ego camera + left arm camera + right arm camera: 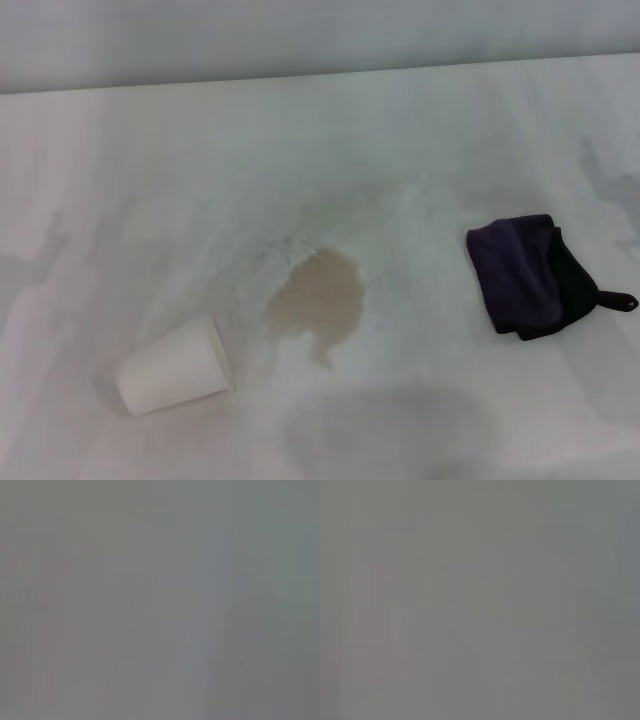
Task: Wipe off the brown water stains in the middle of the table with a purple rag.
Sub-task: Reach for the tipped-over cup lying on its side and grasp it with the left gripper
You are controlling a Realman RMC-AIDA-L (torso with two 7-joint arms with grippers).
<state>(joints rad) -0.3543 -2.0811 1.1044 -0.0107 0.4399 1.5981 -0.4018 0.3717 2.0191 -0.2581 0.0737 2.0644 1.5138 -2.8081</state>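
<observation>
1. Head view. The table (430, 130) carries the brown water stains (318, 298) at its middle, a pale tan blotch with a short drip tail pointing toward the robot. The purple rag (520, 275) lies folded, well apart from the stain on the robot's right, its black part and loop on the far-right edge. A white paper cup (172, 370) lies tipped on its side to the left of the stain, near it but not touching. Neither arm nor gripper appears, so the wipe has not begun.

2. Left wrist view. A uniform grey field; no claw, rag or stain can be made out, so the left claw's state cannot be told.

3. Right wrist view. The same featureless grey; the right claw's state likewise cannot be told.

4. Risks, as judged. A pinch on the loop alone could leave the rag dangling rather than flat. A wide sweep could strike the cup, and one pass could smear the liquid outward.
</observation>
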